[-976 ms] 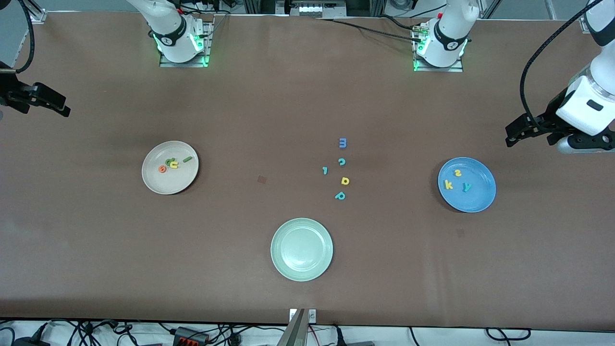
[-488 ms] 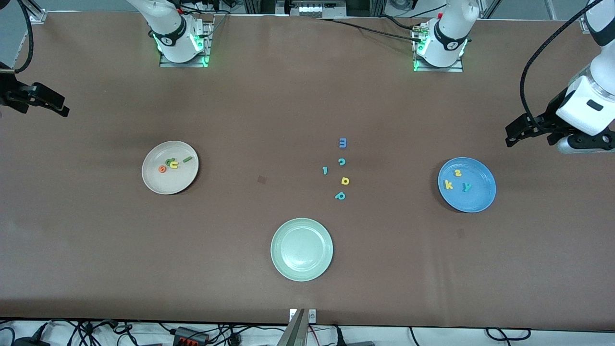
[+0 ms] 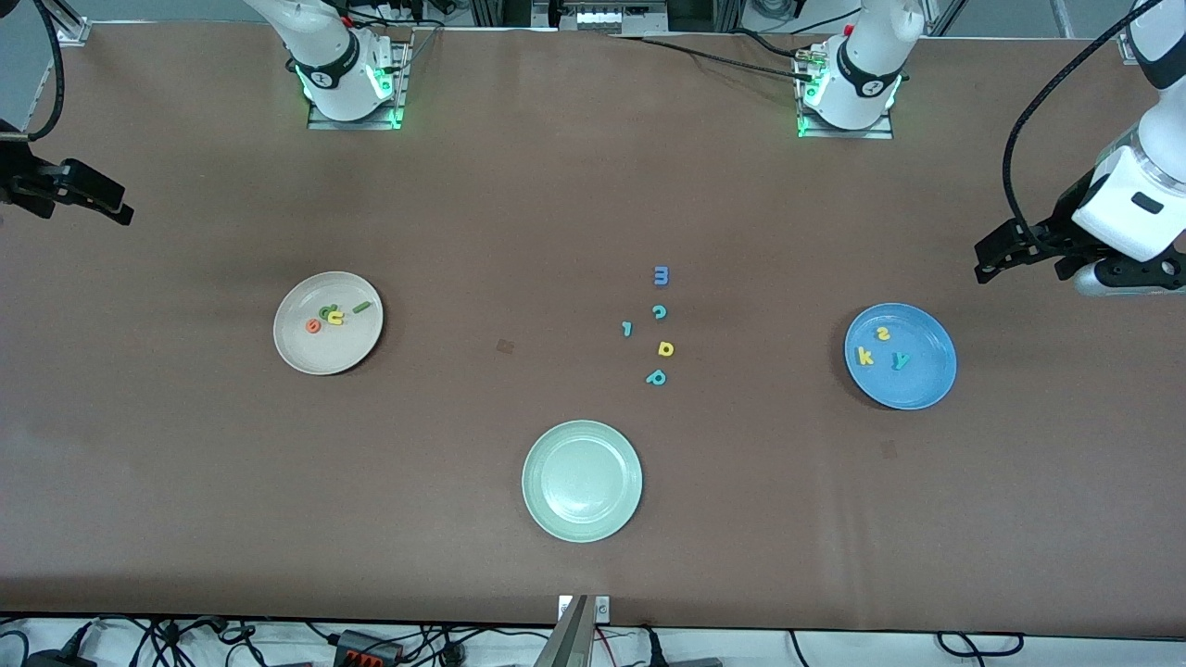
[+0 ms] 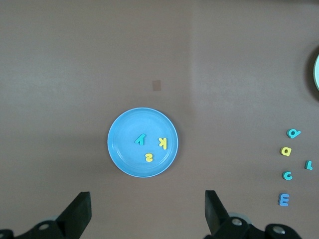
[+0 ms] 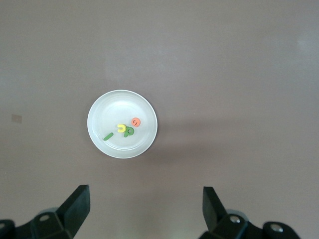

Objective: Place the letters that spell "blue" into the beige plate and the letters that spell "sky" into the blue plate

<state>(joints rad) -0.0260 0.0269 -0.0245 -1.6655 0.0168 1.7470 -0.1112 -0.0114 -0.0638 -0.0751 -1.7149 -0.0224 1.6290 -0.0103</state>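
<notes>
Now sorted: on the beige plate [image 3: 327, 357], toward the right arm's end of the table, four letters clustered — orange e [image 3: 313, 326], green b [image 3: 324, 313], yellow u [image 3: 335, 319] touching the b, and green l [image 3: 361, 307] lying slanted a little apart. Same group seen from the right wrist view: e [image 5: 135, 121], u [image 5: 120, 128], b [image 5: 129, 131], l [image 5: 108, 136], all inside the plate [image 5: 102, 107].

On the blue plate [image 3: 931, 389], toward the left arm's end, yellow s [image 3: 883, 333], yellow k [image 3: 864, 357] and teal y [image 3: 900, 360], each apart from the others. In the left wrist view: s [image 4: 148, 158], k [image 4: 163, 143], y [image 4: 140, 140] on the plate [image 4: 122, 159].

Between the two plates, loose on the brown table [image 3: 185, 482]: blue m [image 3: 661, 275] farthest from the front camera, then teal c [image 3: 659, 312], small teal hooked letter [image 3: 627, 328], yellow d-like letter [image 3: 665, 348], and teal p [image 3: 656, 377] nearest. Nearer still, a pale green plate [image 3: 533, 505] with nothing on it.

Right gripper [image 3: 93, 199] raised at the right arm's end of the table, jaws spread wide, holding nothing; its fingers [image 5: 77, 206] framing bare table. Left gripper [image 3: 1001, 255] raised at the left arm's end, just off the blue plate, jaws likewise spread and holding nothing; fingers [image 4: 79, 211] parted. Both arms waiting.
</notes>
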